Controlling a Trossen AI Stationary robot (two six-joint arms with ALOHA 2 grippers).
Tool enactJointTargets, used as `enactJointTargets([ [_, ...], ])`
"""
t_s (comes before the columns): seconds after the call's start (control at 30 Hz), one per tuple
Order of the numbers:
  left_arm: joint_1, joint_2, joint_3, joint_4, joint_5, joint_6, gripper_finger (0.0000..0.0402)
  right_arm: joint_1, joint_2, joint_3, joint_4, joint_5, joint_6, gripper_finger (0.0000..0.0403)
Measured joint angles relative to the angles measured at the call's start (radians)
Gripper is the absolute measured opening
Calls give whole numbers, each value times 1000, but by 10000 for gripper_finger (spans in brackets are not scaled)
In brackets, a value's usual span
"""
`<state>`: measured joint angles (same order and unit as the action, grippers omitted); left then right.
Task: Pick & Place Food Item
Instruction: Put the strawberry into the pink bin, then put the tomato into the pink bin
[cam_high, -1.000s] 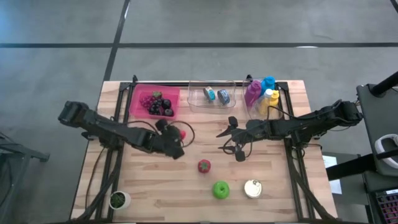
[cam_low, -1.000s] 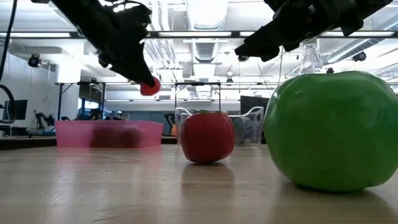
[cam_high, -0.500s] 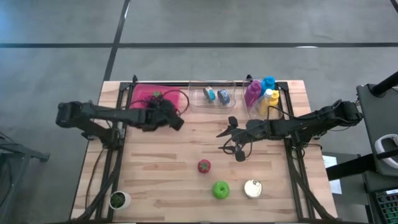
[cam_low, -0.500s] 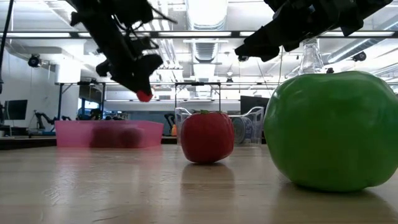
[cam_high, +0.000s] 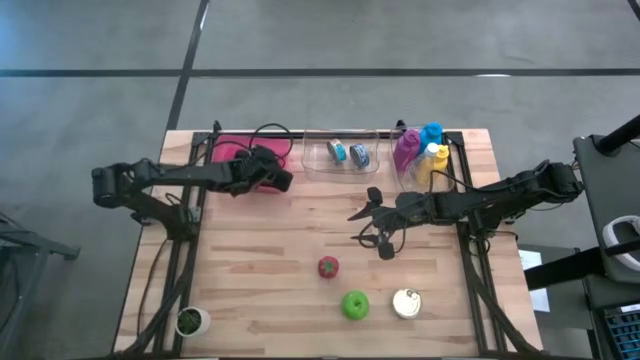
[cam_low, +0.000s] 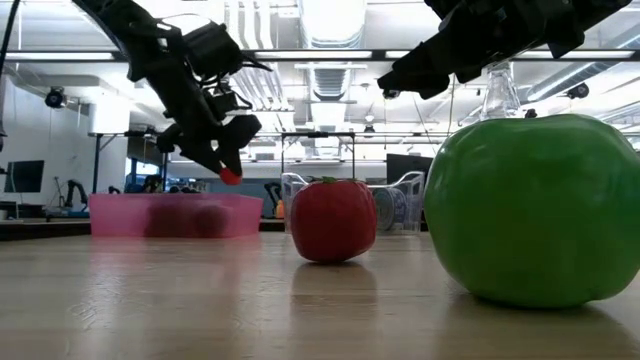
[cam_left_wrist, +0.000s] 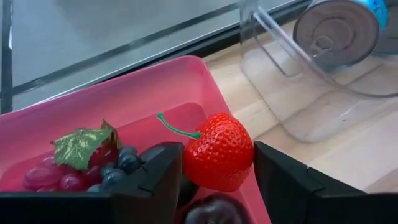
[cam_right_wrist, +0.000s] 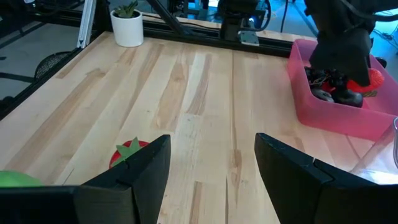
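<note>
We record the left end effector (cam_left_wrist: 217, 171) clenched on a red strawberry (cam_left_wrist: 219, 151), which sits between its two dark fingers (cam_left_wrist: 152, 180) with the green stem curling out to one side. In the high view this end effector (cam_high: 268, 165) hangs over the pink bin (cam_high: 228, 152) at the upper left of the surface (cam_high: 250, 280), hiding most of the bin's contents. In the low view the strawberry (cam_low: 230, 176) shows as a red tip above the bin (cam_low: 175, 214), clear of its rim. The bin already holds dark grapes (cam_left_wrist: 121, 163) with a green leaf (cam_left_wrist: 79, 145). A clear container (cam_high: 340, 152) with cans stands just right of the bin. The right end effector (cam_high: 372, 222) waits right of centre in the high view, fingers spread, grasping nothing. At lower centre lie a small red fruit (cam_high: 327, 266), a green apple (cam_high: 354, 305) and a tin can (cam_high: 406, 303).
</note>
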<state>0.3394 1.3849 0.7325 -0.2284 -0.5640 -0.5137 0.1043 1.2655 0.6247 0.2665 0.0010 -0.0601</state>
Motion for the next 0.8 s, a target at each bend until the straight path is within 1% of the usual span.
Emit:
enactJointTargets([
  [0.1, 3, 1, -2, 0, -1, -4, 199, 0, 0, 0, 0, 0, 0, 228],
  [0.17, 3, 0, -3, 1, -6, -7, 212, 0, 0, 0, 0, 0, 0, 228],
  [0.43, 3, 0, -3, 0, -34, -7, 311, 0, 0, 0, 0, 0, 0, 228],
  [0.53, 3, 0, -3, 0, -34, -7, 338, 0, 0, 0, 0, 0, 0, 228],
  [0.67, -9, -26, -3, 0, -35, 27, 359, 0, 0, 0, 0, 0, 0, 228],
  [0.8, -47, -71, -2, -4, -35, 63, 368, 0, 0, 0, 0, 0, 0, 228],
])
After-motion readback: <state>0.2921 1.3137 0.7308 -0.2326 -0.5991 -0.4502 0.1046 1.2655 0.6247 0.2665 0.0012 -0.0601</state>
